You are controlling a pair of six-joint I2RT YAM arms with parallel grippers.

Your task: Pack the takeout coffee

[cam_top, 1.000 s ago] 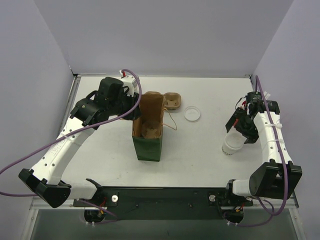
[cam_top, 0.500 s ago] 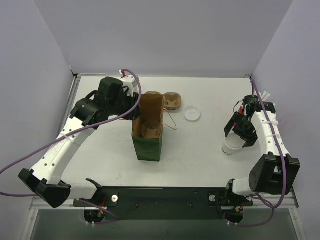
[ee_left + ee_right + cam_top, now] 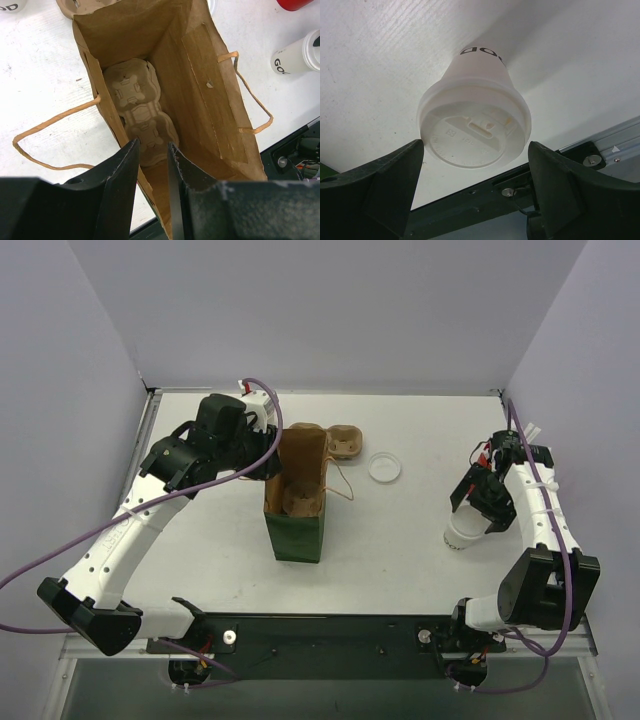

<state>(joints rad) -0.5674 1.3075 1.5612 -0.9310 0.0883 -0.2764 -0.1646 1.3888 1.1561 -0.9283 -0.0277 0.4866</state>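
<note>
One takeout coffee cup (image 3: 462, 533), white with its lid on, stands upright at the right of the table. My right gripper (image 3: 478, 508) hovers just above it. In the right wrist view the lid (image 3: 475, 130) sits between the spread fingers of the right gripper (image 3: 476, 147), with no clear gap on either side. My left gripper (image 3: 272, 465) is at the rear left rim of the paper bag (image 3: 295, 535). In the left wrist view the left gripper (image 3: 152, 145) straddles the bag's wall (image 3: 200, 75), and a gap shows between its fingers. A brown carrier (image 3: 137, 110) lies at the bag's bottom.
A second brown carrier (image 3: 345, 443) lies behind the bag. A loose round lid (image 3: 384, 467) lies to its right. The left wrist view shows a red cup (image 3: 295, 4) at the top right edge and part of another white cup (image 3: 9, 6) at the top left.
The right gripper has shifted slightly toward the cup and narrowed a little. The left arm, bag and cup have not moved.
</note>
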